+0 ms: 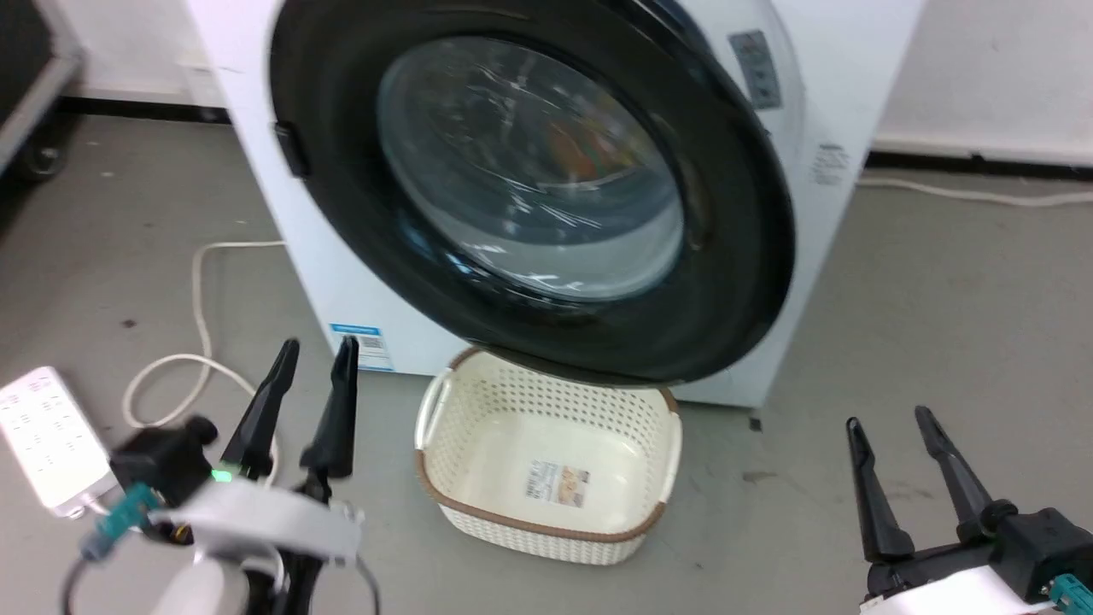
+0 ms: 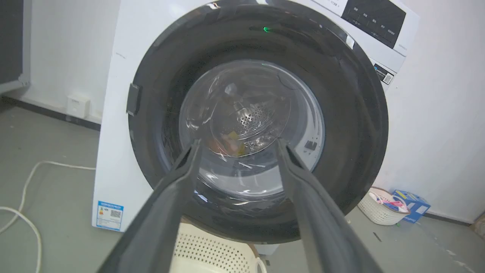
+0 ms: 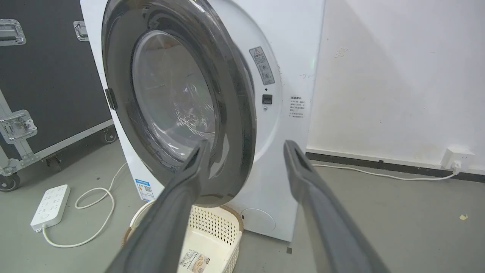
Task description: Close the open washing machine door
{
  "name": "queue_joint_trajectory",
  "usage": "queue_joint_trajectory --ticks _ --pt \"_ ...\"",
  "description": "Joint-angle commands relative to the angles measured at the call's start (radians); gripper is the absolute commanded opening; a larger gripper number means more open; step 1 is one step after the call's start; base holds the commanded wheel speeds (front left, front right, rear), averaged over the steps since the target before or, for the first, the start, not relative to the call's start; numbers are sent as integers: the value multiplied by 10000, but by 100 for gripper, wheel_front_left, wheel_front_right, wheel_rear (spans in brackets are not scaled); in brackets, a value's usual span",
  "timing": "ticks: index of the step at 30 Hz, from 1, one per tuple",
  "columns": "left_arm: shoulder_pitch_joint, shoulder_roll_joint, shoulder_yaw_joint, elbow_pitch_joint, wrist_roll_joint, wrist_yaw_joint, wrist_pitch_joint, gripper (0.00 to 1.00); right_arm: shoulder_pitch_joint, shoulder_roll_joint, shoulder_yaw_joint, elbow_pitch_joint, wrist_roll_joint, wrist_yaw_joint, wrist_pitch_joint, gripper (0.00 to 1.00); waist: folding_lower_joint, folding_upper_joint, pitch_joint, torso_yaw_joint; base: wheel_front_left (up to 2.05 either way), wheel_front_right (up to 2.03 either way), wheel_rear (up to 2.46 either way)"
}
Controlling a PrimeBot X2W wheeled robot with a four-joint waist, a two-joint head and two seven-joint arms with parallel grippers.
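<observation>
The washing machine door [image 1: 743, 256] is hanging ajar on the washing machine [image 1: 341, 282] while the left tool [image 1: 319, 343] and right tool [image 1: 886, 418] are hovering wide apart, empty.

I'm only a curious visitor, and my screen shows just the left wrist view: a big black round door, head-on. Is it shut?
Observer: No. Seen from the side in the right wrist view, the washing machine door stands ajar, with its right edge off the front of the washing machine.
Operator: Is anything pushing it?
Observer: No. In the head view the left gripper and the right gripper sit low, both open and apart from the door.
Operator: What's that cream thing under it?
Observer: A basket on the floor. The head view looks into it, and it holds nothing but a label sticker.
</observation>
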Motion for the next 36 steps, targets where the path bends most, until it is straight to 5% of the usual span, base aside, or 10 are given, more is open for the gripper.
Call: queue_joint_trajectory --ticks 1,2,7,24,25,26,27,31,36 --pt "368 -83 147 -252 724 136 -46 100 153 9 36 -73 -6 6 -43 100 3 0 -288 357 0 0 0" --pt "825 -168 346 -617 2003 336 -47 100 219 9 52 -97 1 6 -43 100 3 0 -333 476 0 0 0" --pt "1743 -436 425 -1048 4056 441 -49 100 404 9 109 -129 23 6 -43 100 3 0 -421 649 0 0 0" --pt "2765 -1259 770 -864 5404 40 -50 100 566 9 310 100 237 6 -40 100 3 0 -325 647 0 0 0" --pt "2748 -1284 791 -855 5453 8 -50 100 562 9 375 132 287 6 14 93 3 0 -297 668 0 0 0" --pt "2733 -1298 816 -843 5507 -8 -50 100 542 9 444 138 278 6 79 24 3 0 -247 693 0 0 0" --pt "2702 -1305 831 -843 5569 -20 -50 100 499 9 516 115 194 6 138 0 3 0 -161 724 0 0 0" --pt "2473 -1394 864 -929 5731 -97 -51 100 -46 -301 1020 -28 20 6 490 0 3 0 357 901 0 0 0" --pt "1958 -1586 804 -1004 5888 -271 -51 100 -2014 -1640 1902 -132 516 6 1251 0 3 0 1439 1334 0 0 0"
